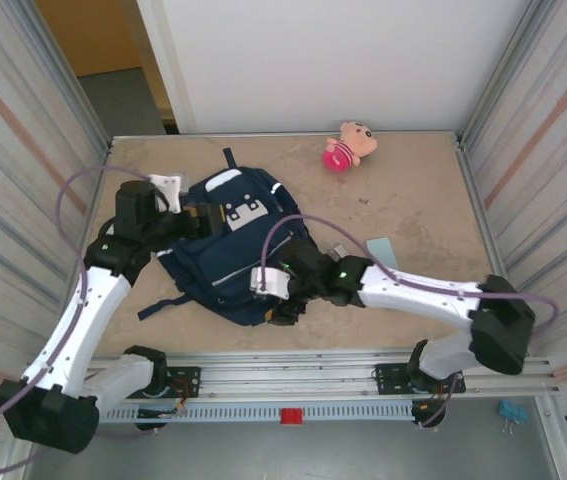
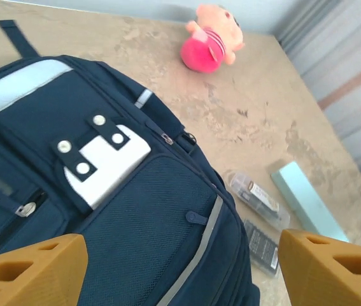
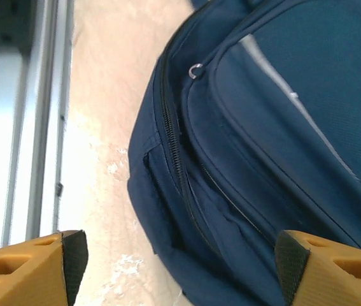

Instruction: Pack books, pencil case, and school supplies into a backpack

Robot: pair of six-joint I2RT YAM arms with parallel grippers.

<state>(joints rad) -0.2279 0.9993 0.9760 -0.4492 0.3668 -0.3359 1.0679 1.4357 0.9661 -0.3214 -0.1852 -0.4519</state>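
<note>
A: How does the left pincer [image 2: 180, 274] stand?
B: Spread wide, holding nothing. Its orange fingers [image 2: 30, 271] sit on either side of the mesh front pocket of the backpack [image 2: 135, 210], which lies flat mid-counter [image 2: 244, 108].
A: And the right pincer [image 3: 180, 268]?
B: Also wide and empty, over the backpack's near edge by a zipper. I cannot tell if it touches the fabric.
A: The supplies?
B: Right of the backpack: the clear-grey oblong item [image 2: 256, 196], the calculator [image 2: 261, 245] just beside it, and the teal pencil case [image 2: 307, 204] further right.
</note>
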